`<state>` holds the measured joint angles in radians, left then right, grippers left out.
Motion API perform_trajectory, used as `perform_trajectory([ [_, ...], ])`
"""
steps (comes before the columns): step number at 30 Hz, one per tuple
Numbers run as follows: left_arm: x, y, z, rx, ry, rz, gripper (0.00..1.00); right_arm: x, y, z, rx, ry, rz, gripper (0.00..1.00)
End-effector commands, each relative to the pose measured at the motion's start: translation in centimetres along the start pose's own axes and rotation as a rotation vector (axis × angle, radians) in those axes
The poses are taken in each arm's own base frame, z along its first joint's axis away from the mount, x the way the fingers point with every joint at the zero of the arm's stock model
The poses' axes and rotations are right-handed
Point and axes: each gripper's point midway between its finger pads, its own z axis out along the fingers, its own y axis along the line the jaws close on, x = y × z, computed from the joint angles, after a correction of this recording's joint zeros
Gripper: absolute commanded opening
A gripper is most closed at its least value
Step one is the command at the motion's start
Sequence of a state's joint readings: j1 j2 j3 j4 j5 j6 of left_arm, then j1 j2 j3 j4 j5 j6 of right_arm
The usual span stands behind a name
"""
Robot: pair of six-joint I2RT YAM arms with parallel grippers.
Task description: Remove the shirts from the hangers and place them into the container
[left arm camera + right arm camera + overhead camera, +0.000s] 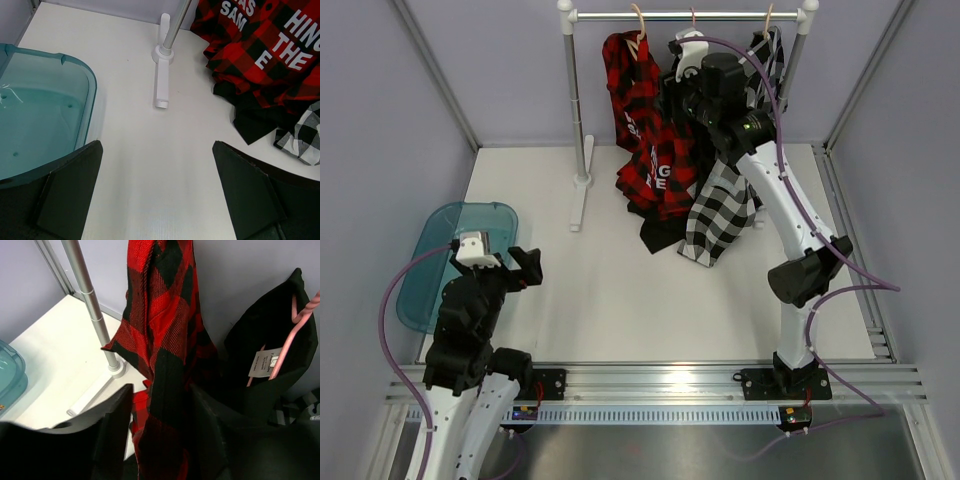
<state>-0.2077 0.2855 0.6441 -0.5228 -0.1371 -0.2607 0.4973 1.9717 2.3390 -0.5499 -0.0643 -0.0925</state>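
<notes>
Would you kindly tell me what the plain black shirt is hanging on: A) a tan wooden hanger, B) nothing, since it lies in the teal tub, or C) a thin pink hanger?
C: in the right wrist view a thin pink hanger runs through the open neck of the black shirt, right beside its white label.

Shut in by plain lavender-grey walls (pixel 380 120) and aluminium corner posts (pixel 437 75). Evenly lit white tabletop (pixel 620 300); white-and-steel garment rail (pixel 575 100) at back, slotted aluminium track (pixel 660 383) along near edge.
</notes>
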Motion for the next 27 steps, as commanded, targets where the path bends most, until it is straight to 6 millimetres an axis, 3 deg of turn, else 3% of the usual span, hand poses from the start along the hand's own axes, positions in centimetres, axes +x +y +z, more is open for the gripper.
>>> perform_trajectory([
  [1,-1.2,-0.8,0.0,0.040,-0.054,-0.018,0.99,-2.9,0.3,-0.6,0.008,-0.078,-0.019,0.52],
  [6,-1.2,-0.9,-0.1,0.043,-0.055,-0.018,0.99,-2.4,0.1,-0.1,0.013,-0.061,-0.021,0.35],
  [12,-1.1,-0.9,0.0,0.044,-0.050,-0.019,0.99,-3.2,0.3,-0.3,0.006,-0.081,-0.010,0.15],
  [14,-1.1,-0.9,-0.1,0.046,-0.052,-0.018,0.99,-3.9,0.4,-0.8,0.005,-0.096,-0.011,0.01],
  [18,-1.0,-0.9,0.0,0.045,-0.048,-0.017,0.99,-5.7,0.5,-2.1,0.000,-0.141,-0.009,0.00],
  [25,-1.0,-0.9,0.0,0.043,-0.045,-0.019,0.99,-10.2,1.3,-6.3,-0.031,-0.286,0.013,0.00],
  [27,-1.0,-0.9,0.0,0.041,-0.047,-0.019,0.99,-10.6,1.3,-6.9,-0.029,-0.303,0.011,0.00],
])
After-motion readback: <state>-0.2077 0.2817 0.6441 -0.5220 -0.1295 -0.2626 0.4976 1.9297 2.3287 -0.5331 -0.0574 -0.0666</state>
